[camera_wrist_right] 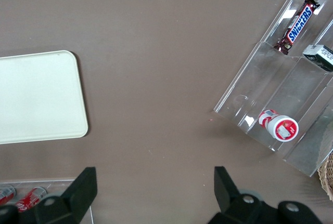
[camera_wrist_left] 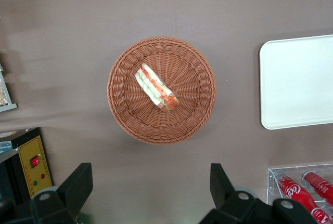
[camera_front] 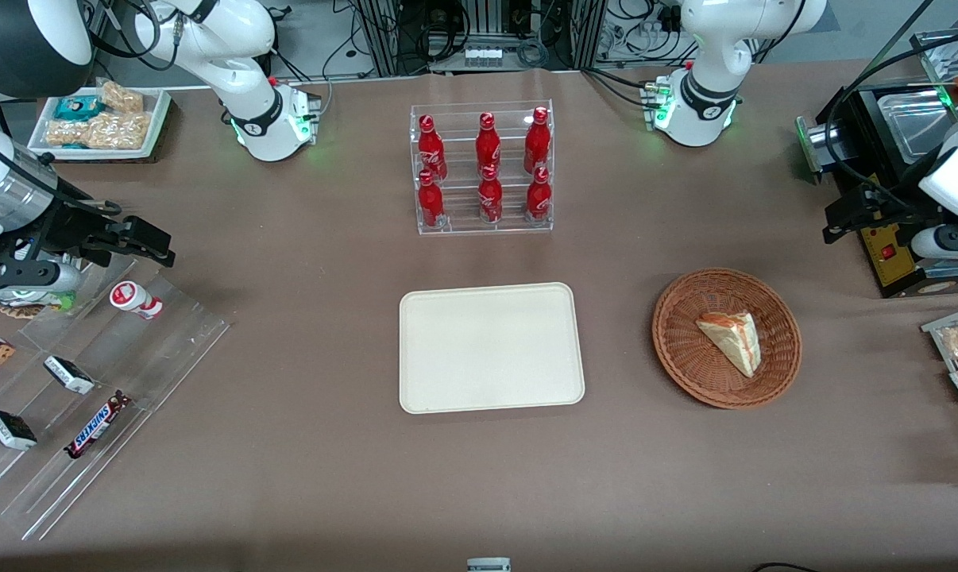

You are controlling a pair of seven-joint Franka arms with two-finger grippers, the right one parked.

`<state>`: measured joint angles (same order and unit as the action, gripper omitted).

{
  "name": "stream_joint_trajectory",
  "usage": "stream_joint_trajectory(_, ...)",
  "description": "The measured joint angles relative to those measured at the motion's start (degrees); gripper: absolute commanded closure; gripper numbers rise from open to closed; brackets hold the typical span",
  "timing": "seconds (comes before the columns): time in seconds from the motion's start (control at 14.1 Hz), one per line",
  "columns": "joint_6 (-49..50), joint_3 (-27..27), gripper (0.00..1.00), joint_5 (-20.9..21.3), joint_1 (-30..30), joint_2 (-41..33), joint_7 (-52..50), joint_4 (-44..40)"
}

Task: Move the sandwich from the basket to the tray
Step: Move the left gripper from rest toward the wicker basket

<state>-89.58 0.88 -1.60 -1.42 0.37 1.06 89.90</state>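
Sandwich: lying in the basket, a little off its middle; in the wrist view the red and green filling edge is showing, while the clear wrap is hard to make out.
Sandwich and gripper: the gripper is hanging high over the table with its two fingers spread wide and nothing between them; the sandwich is lying below it, out ahead of the fingertips, not touching either.
Basket: sitting on the brown table, well apart from the gripper, beside the tray and toward the working arm's end.
Tray: lying bare; the wrist view is cutting off part of it.
Gripper in the front view: sitting near the picture's edge, dark against a black box, so its fingers are hard to separate there.
Bottle rack: standing farther from the front camera than the tray; only a corner is showing from the wrist.
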Motion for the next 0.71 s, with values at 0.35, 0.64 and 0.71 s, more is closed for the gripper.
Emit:
stream_joint_trajectory(0.35, 0.1, 0.5, 0.0, 0.6, -0.1, 0.0, 0.0, 0.0)
stream_joint_trajectory(0.64, 2.9, 0.5, 0.0, 1.0, -0.1, 0.2, 0.0, 0.2)
stream_joint_trajectory(0.71, 3.1, 0.5, 0.0, 1.0, 0.0, 0.3, 0.0, 0.5)
